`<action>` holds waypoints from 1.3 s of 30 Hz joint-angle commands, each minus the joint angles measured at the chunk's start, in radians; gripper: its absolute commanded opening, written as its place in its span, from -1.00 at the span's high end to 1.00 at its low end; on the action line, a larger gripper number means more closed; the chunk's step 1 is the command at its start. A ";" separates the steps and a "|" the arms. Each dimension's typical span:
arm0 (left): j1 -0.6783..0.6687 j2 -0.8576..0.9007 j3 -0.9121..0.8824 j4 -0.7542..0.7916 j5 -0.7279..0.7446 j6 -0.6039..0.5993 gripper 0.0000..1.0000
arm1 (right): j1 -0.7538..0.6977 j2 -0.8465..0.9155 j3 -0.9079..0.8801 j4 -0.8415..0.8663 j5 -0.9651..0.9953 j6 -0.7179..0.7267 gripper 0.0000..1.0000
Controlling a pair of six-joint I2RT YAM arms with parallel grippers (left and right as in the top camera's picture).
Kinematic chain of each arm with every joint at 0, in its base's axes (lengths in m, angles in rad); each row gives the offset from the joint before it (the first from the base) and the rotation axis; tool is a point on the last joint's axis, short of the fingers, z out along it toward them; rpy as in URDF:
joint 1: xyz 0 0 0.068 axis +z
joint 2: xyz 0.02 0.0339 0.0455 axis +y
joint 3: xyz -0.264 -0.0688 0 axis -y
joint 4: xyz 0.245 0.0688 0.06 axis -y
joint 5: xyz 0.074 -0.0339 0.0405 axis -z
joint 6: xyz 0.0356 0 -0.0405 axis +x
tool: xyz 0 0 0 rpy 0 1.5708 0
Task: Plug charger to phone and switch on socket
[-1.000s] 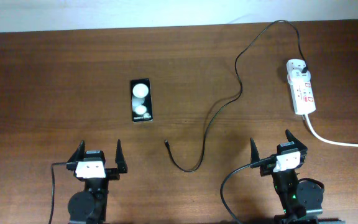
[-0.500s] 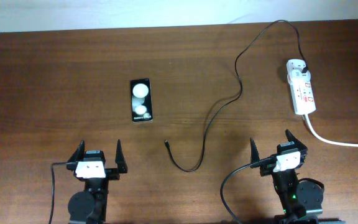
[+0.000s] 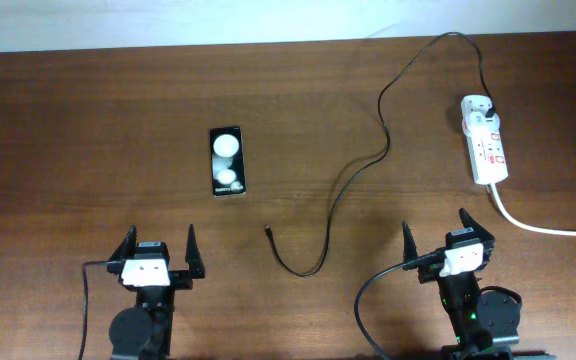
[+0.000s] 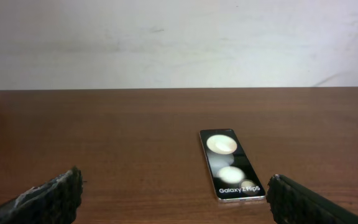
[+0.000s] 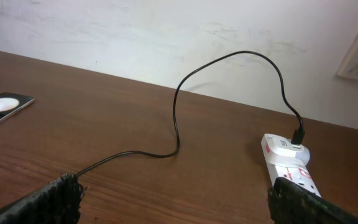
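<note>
Both empty, jaws spread: left gripper [image 3: 159,240], right gripper [image 3: 440,235] | charger [image 3: 340,190] limp, light, mid-table, plugged into socket [image 3: 486,150] near right edge; pinch stiff tip | phone [image 3: 227,161] left of centre, glossy, slippery

glossy phone [image 3: 227,161], matt wooden table [image 3: 88,130]

The overhead camera looks down at a slant on the table [image 3: 68,120]. Both wrist cameras sit low by the near edge, one leftward and one rightward, facing the far edge and the wall [image 4: 166,37]. All three views share the phone [image 4: 231,164]. The overhead and right wrist views share the socket [image 5: 288,165].
</note>
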 commanded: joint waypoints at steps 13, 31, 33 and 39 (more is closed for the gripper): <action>-0.004 -0.006 -0.004 0.020 0.012 0.016 -0.98 | 0.007 -0.010 -0.005 -0.007 0.009 0.005 -0.97; -0.004 0.225 0.656 -0.583 0.219 -0.106 -0.98 | 0.007 -0.010 -0.005 -0.007 0.009 0.005 -0.97; -0.004 0.301 0.772 -0.667 0.251 -0.105 -0.98 | 0.007 -0.010 -0.005 -0.007 0.009 0.005 -0.97; -0.004 0.541 1.106 -0.909 0.260 -0.105 -0.98 | 0.007 -0.010 -0.005 -0.007 0.009 0.005 -0.97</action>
